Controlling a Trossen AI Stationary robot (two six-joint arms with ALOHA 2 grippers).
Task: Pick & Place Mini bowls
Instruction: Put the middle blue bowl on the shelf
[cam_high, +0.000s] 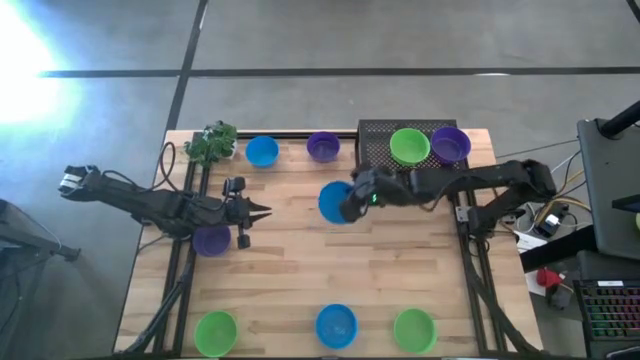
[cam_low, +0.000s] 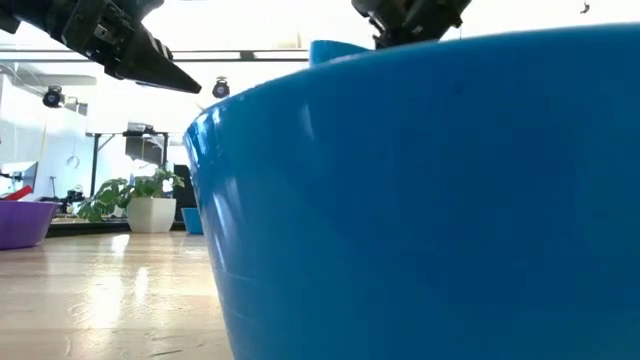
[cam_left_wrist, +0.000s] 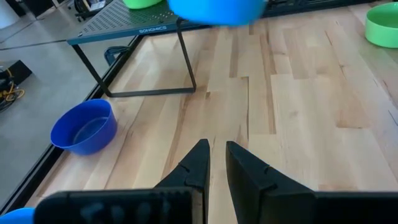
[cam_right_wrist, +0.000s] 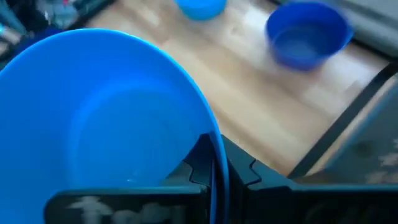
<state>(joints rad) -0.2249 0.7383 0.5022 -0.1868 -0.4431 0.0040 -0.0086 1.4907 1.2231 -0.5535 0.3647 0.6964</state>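
Note:
My right gripper (cam_high: 352, 200) is over the table's middle, shut on a light blue mini bowl (cam_high: 334, 203). That bowl fills the right wrist view (cam_right_wrist: 106, 118) and shows high up in the low view (cam_low: 335, 50). My left gripper (cam_high: 262, 210) is slightly open and touches nothing; it hovers left of centre, pointing at the held bowl. A purple bowl (cam_high: 211, 240) rests on its base beneath the left arm. On the black mesh stand (cam_high: 375, 135) sit a green bowl (cam_high: 409, 146) and a purple bowl (cam_high: 450, 144). My right gripper holds the blue bowl by its rim (cam_right_wrist: 214, 146), on the side toward the table's right. One finger (cam_right_wrist: 198, 158) is inside the bowl and the other (cam_right_wrist: 245, 171) outside. The fingers come in from the right. The bowl is lifted clear of the table (cam_left_wrist: 214, 9).
A blue bowl (cam_high: 261, 151) and a purple bowl (cam_high: 322, 146) stand along the far edge, beside a small potted plant (cam_high: 212, 143). Near edge: green (cam_high: 215, 332), blue (cam_high: 336, 326) and green (cam_high: 414, 329) bowls. Bare wood lies between the rows.

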